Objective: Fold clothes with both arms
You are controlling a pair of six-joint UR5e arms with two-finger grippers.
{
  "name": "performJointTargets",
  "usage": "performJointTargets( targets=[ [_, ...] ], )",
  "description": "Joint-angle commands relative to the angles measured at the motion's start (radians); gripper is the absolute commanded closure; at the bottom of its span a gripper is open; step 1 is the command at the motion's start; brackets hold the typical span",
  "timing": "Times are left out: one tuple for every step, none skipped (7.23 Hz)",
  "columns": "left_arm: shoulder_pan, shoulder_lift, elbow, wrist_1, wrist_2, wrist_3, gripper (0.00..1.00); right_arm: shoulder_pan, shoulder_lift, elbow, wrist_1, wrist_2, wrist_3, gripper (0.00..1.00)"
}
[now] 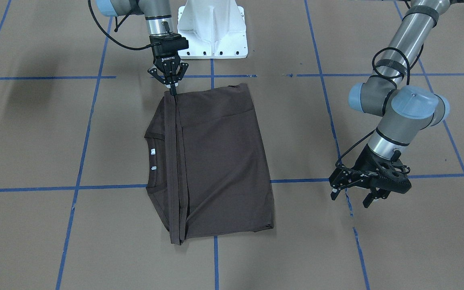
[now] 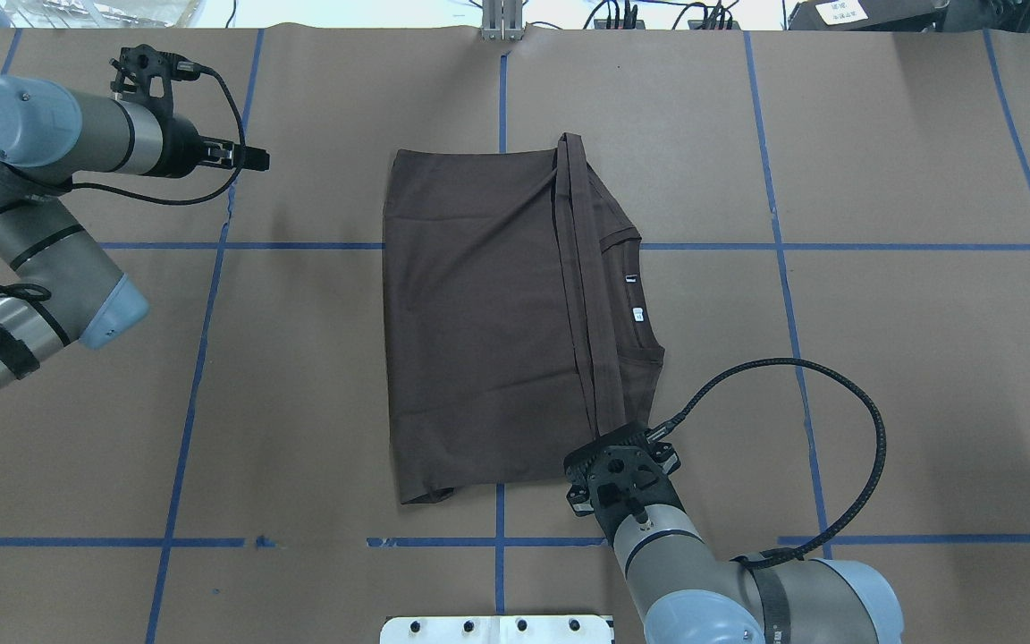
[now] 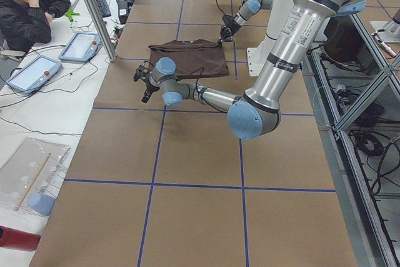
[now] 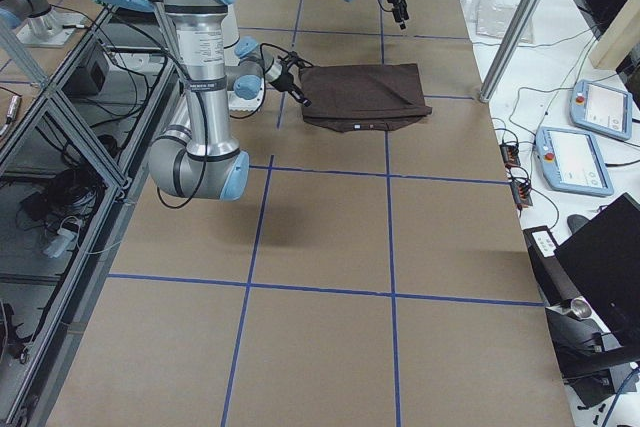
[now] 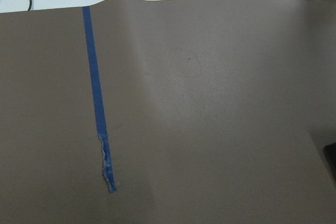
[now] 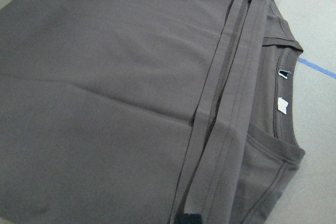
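Right hand point(image 1: 172, 91) tight on T-shirt point(image 1: 224, 161) hem

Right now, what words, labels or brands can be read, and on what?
"ROBOTIQ": on the body of the black two-finger right gripper.
Two white neck tags inside the collar of the dark brown knit T-shirt: too small to read.
Pale marking on the black left gripper: blurred.

T-shirt point(image 1: 220, 161): one is counted
Arms: two are counted, left arm point(image 1: 405, 40) and right arm point(image 1: 157, 22)
Grippers: two, left gripper point(image 1: 351, 197) and right gripper point(image 1: 172, 90)
Pedestal point(image 1: 212, 28): one
Person point(image 3: 28, 10): one
Tablets point(image 3: 80, 46) point(image 3: 32, 72): two
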Motion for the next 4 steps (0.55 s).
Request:
performJointTargets(
  targets=[
    [0.000,0.003,-0.003,0.000,0.000,-0.001,0.00,0.014,-0.017,0.003,-0.002,0.010,0.150,1.00],
    [0.000,0.003,-0.003,0.000,0.000,-0.001,0.00,0.014,-0.052,0.005,0.000,0.014,0.242,1.00],
    [0.000,0.003,-0.003,0.000,0.000,-0.001,0.00,0.014,-0.074,0.006,0.000,0.039,0.316,1.00],
    [0.000,0.003,-0.001,0.000,0.000,-0.001,0.00,0.013,-0.105,0.029,0.000,0.051,0.389,1.00]
  ],
)
